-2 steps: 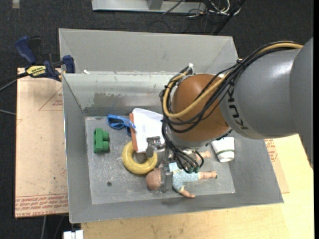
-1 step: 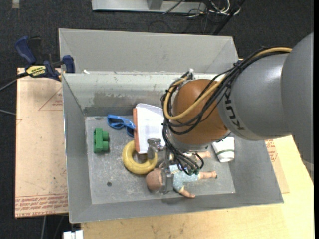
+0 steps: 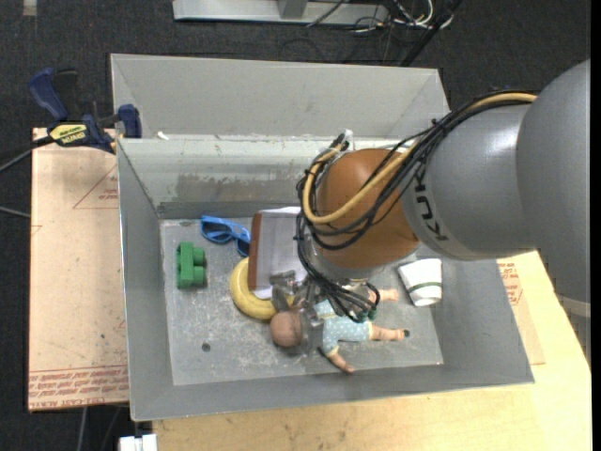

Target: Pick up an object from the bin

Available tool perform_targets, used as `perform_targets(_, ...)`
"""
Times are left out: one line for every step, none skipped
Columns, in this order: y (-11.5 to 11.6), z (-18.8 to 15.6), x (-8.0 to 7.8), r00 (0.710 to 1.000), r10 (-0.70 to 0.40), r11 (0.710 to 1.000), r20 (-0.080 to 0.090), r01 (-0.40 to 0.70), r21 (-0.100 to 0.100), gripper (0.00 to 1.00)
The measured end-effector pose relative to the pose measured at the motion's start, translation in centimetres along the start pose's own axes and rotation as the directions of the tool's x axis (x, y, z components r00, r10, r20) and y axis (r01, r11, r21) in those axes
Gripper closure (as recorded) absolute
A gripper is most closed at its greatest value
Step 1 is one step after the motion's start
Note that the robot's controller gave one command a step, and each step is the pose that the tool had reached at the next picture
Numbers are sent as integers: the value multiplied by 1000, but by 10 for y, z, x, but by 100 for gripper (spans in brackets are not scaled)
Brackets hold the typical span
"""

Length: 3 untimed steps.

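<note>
The gripper [image 3: 305, 313] is set low at the head and shoulders of a small doll [image 3: 343, 334] in a pale blue dress. Whether the tool is spread or pressed together cannot be told, as it is hidden by the wrist. The doll is laid flat at about 5 o'clock on the floor of the grey bin [image 3: 141, 252], with its head toward 9 o'clock. A yellow banana [image 3: 246, 294] is found just at 10 o'clock of the doll's head, a white cup [image 3: 421, 281] at 2 o'clock of the doll, and a green block [image 3: 191, 265] well apart at 9 o'clock.
</note>
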<state>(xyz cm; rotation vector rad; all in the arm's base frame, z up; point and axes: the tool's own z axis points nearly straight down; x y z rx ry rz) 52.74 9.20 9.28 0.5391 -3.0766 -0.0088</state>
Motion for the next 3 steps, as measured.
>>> perform_targets(0, 0, 0, 1000, 0, 1000, 0, 0, 0, 100)
perform_targets(-2, -47, 5, 999, -39, 999, -2, 39, -1, 100)
perform_targets(1, -108, 2, 999, -46, 999, 0, 46, 0, 100)
